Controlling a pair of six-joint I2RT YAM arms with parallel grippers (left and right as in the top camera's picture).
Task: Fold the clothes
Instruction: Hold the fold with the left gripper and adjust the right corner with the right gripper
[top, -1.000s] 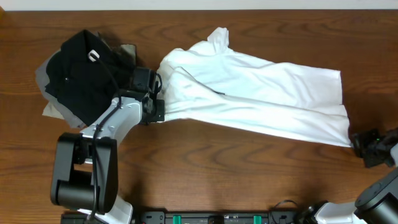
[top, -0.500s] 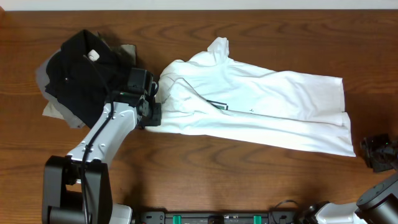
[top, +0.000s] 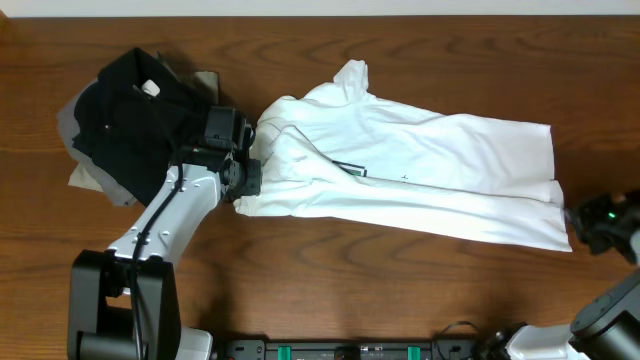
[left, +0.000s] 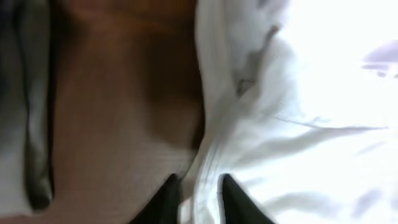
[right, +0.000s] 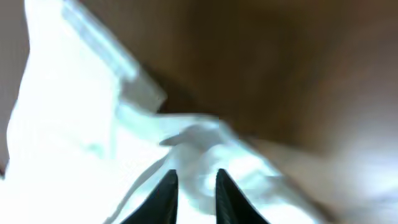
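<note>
Right gripper (right: 194, 179) neared T-shirt (top: 430, 170) hem, jaws' state unclear; left gripper (left: 199, 186) jaws are closing on its edge.

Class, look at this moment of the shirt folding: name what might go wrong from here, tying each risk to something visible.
1. The left gripper is closing on just the edge of the white short-sleeved cotton T-shirt; a hard pull may slip it free.
2. That gripper sits close beside the black folded garment, so a sweep could drag it.
3. The shirt lies creased and bunched near that gripper; folding now may trap wrinkles.
</note>
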